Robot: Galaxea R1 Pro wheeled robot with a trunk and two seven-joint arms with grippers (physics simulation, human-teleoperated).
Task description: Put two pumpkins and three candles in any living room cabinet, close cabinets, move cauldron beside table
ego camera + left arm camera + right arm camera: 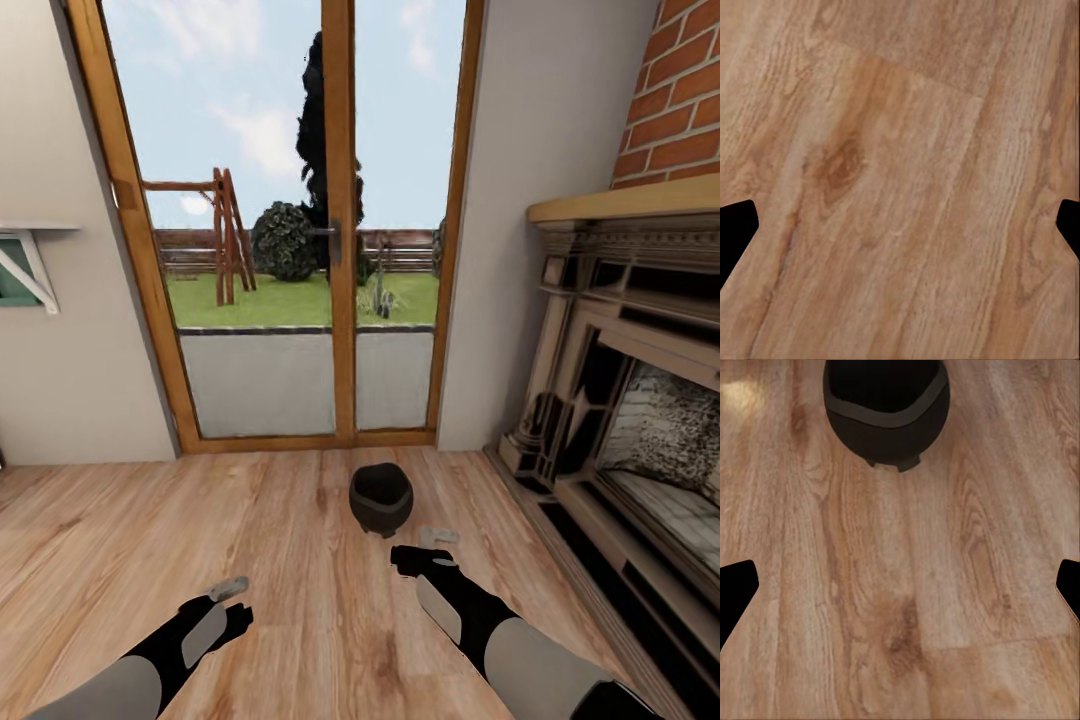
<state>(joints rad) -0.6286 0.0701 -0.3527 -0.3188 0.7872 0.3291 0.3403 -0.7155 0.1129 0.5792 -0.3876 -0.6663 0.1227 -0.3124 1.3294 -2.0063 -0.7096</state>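
cauldron (381, 498) | upright on floor | just ahead of right gripper (425, 548) (apart, jaws spread)

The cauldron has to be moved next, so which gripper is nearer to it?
Right. The right gripper hovers just short of the cauldron on the floor, with a gap between. The left gripper is farther back and off to its left.

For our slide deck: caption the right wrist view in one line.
Open right end effector above the wooden floor, black cauldron just ahead.

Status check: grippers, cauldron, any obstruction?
Both jaws open, empty. Cauldron upright on wood floor, just ahead of right gripper. Nothing between them; fireplace off right.
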